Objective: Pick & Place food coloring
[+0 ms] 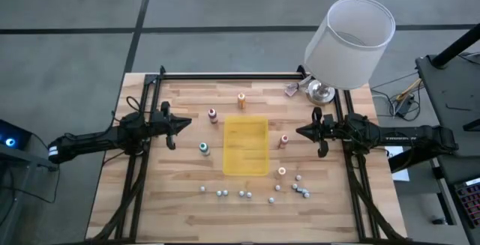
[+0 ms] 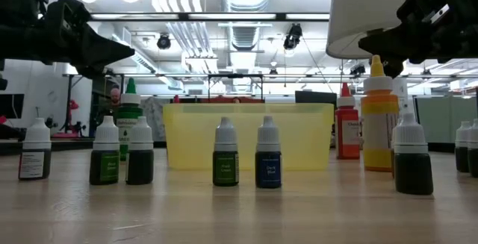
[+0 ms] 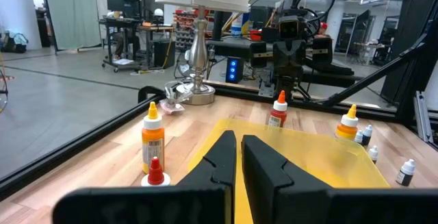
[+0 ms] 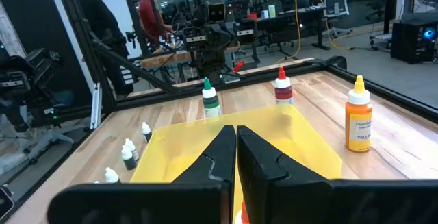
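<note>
Hovering above the table's left edge, the left tool (image 1: 174, 129) has its fingers pressed together on nothing; the right tool (image 1: 313, 131) hangs over the right edge, likewise closed and empty, both pointing inward at the yellow tray (image 1: 246, 145) in the middle

On labels, the orange bottle (image 4: 358, 122) gives a readable word, "YELLOW", in the right wrist view; a small dropper bottle (image 2: 225, 153) in the low view reads "Dark Blue", above print too fine to read

The food coloring stands upright around the tray: the orange bottle at its far end, the dark red bottle (image 1: 213, 115) far left, the green bottle (image 1: 204, 148) left, the pinkish red bottle (image 1: 283, 141) right, the yellow-capped bottle (image 1: 281, 172) near right. The droppers string along the near side

The high view alone shows this layout; the low view shows the tray as translucent

The table (image 1: 172, 204) is pale wood planks in a black frame, with a white-shaded lamp (image 1: 346, 43) at its far right corner. Two people (image 4: 102, 18) stand in the workshop beyond
</note>
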{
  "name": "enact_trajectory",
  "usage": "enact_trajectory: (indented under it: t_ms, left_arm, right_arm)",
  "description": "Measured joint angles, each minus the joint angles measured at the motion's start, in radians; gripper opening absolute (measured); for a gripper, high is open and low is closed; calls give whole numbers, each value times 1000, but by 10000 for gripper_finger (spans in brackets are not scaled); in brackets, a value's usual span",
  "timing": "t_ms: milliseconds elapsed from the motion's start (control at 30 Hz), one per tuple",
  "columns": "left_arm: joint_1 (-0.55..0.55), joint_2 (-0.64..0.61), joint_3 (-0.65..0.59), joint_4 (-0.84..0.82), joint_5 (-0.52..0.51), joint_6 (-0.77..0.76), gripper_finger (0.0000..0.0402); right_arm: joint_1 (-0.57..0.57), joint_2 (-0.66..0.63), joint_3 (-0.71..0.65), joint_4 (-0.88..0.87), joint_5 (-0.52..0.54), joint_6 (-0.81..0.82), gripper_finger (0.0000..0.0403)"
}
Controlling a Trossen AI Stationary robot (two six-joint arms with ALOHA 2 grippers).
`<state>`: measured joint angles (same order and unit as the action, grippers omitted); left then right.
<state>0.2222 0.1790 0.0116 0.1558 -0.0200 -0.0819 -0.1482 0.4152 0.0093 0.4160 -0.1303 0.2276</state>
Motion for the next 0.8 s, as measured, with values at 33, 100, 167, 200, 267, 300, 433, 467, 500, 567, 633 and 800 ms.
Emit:
enact_trajectory:
  t_ms: [33,100,167,200,267,300,433,467,500,567,633,800]
  left_arm:
    - [0,0,0,0,0,0,0]
    - [0,0,0,0,0,0,0]
    - [0,0,0,0,0,0,0]
    - [0,0,0,0,0,0,0]
    - [0,0,0,0,0,0,0]
    - [0,0,0,0,0,0,0]
    - [0,0,0,0,-21,184,0]
    - [0,0,0,0,-28,269,0]
    - [0,0,0,0,-28,341,0]
    - [0,0,0,0,-28,454,0]
    - [0,0,0,0,-29,541,0]
    - [0,0,0,0,-31,555,0]
  right_arm:
    - [0,0,0,0,0,0,9]
    - [0,0,0,0,0,0,9]
    - [0,0,0,0,0,0,9]
    - [0,0,0,0,0,0,9]
    - [0,0,0,0,0,0,9]
    - [0,0,0,0,0,0,9]
    - [0,0,0,2,0,-2,9]
    - [0,0,0,4,0,-2,9]
    - [0,0,0,9,0,-1,9]
    - [0,0,0,21,0,1,9]
    - [0,0,0,28,0,1,9]
    - [0,0,0,35,0,1,9]
